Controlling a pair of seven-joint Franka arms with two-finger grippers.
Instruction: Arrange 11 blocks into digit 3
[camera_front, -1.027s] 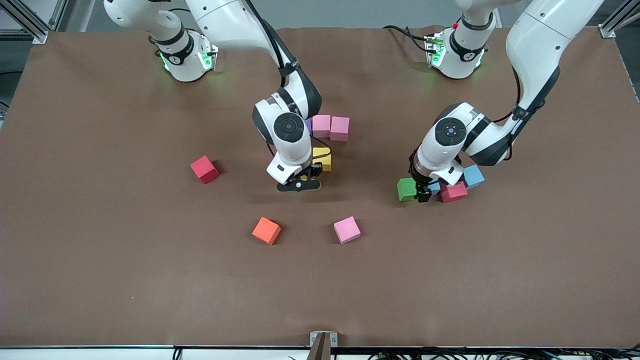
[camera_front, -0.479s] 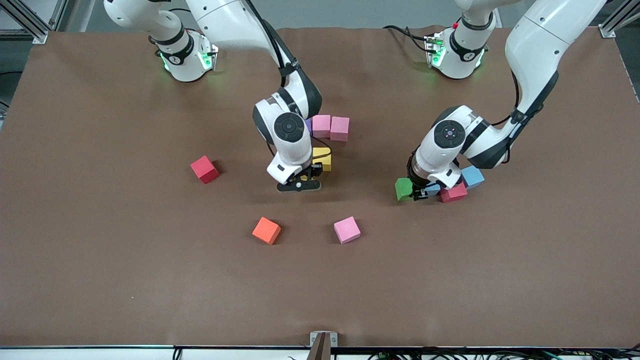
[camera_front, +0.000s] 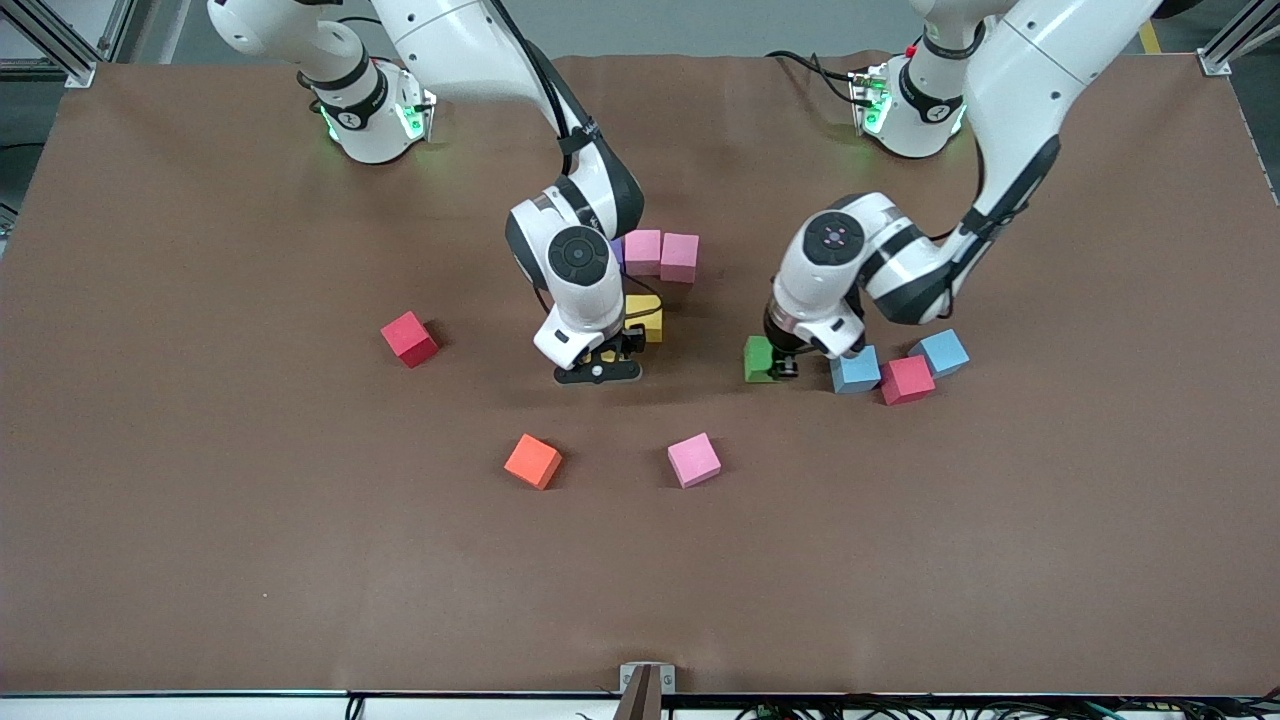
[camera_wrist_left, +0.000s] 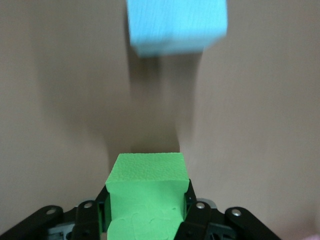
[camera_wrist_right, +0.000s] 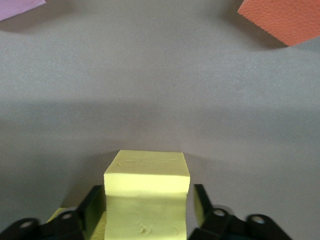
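While digit 3 is under way, we see two pink blocks (camera_front: 661, 254) touching, a purple block beside them, yellow blocks (camera_front: 646, 316) near them. Right gripper (camera_front: 598, 371) spread around yellow block (camera_wrist_right: 146, 195) on table. Left gripper (camera_front: 780, 366) pinches green block (camera_front: 758, 359). Red (camera_front: 409, 338), pink (camera_front: 693, 459), blue blocks (camera_front: 855, 369) lie scattered.

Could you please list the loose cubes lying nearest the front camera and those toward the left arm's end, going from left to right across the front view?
Red cube → orange cube → pink cube → green cube, gripped in the left hand → light blue cube → crimson cube → second light blue cube.
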